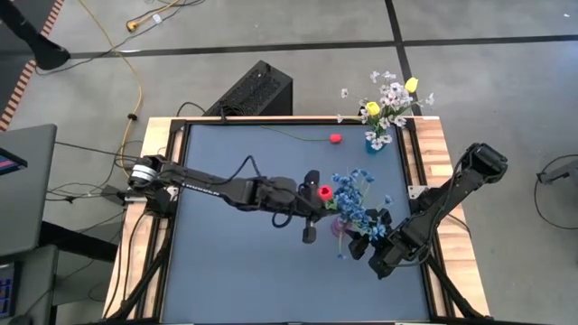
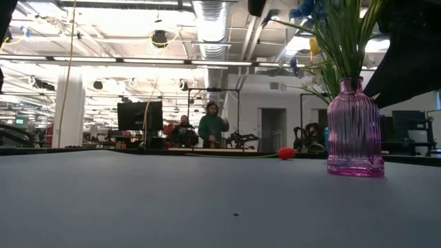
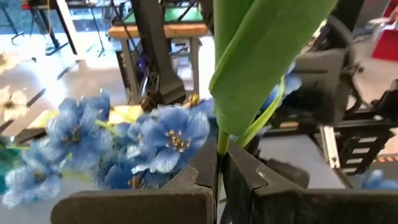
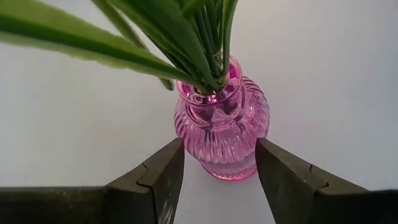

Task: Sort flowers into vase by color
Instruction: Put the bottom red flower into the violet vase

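A pink ribbed glass vase (image 4: 221, 127) stands on the dark table and holds blue flowers (image 1: 354, 206) on green stems. My right gripper (image 4: 219, 158) is part open near the vase. My left gripper (image 3: 219, 177) reaches in from the table's left, above the table and next to the blue blossoms. It is shut on the stem of a red flower (image 1: 325, 192). Another red flower (image 1: 336, 139) lies flat on the table near the far edge. White and yellow flowers (image 1: 388, 97) stand in a blue vase (image 1: 376, 141) at the far right corner. My left gripper pinches the red flower's thin green stem (image 3: 219, 149) between its two fingers, just below a broad green leaf (image 3: 261, 56). The fingers come in about level from the table's left and lie across the stem. The flower is lifted clear of the table. My right gripper has its two fingers part open, short of the pink vase. They slant down at it from the table's near right. The vase stands upright with its base on the table.
The table's left and near parts are bare dark surface (image 1: 235, 262). A black box (image 1: 257, 90) and cables lie on the floor beyond the far edge. In the low view, people stand far off in the room (image 2: 210, 124).
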### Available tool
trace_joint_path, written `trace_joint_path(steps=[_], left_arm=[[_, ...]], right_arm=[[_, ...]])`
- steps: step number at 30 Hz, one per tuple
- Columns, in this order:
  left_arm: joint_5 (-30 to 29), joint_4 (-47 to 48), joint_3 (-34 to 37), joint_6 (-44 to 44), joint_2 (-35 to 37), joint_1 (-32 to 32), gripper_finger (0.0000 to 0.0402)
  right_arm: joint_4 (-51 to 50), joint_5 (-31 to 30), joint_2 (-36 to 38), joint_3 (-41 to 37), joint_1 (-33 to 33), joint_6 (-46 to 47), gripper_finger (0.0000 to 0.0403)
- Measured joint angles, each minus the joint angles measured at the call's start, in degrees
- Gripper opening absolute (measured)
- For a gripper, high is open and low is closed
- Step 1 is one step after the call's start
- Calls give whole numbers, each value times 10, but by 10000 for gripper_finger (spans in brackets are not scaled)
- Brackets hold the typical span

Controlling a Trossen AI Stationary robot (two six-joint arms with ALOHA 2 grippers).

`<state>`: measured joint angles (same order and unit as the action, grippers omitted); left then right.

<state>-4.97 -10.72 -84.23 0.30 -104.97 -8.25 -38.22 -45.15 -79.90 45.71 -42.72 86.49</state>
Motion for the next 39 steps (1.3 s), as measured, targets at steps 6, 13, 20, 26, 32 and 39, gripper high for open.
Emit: trace_joint_path(steps=[6,13,20,26,32,39], left_arm=[[-4,13,0,12,-2,-1,0],[-19,5,0,37,-2,-9,0],[-34,3,0,62,-2,-19,0],[-34,8,0,65,-2,-19,0],[-30,14,0,61,-2,-19,0],[-14,11,0,32,-40,-19,0]], right_arm=[[-1,0,0,0,0,-13,223],[-1,0,0,0,1,-15,223],[-1,0,0,0,1,-15,223],[1,0,0,0,1,-15,223],[4,-6,0,0,1,-15,223],[14,-19,0,0,1,-15,223]])
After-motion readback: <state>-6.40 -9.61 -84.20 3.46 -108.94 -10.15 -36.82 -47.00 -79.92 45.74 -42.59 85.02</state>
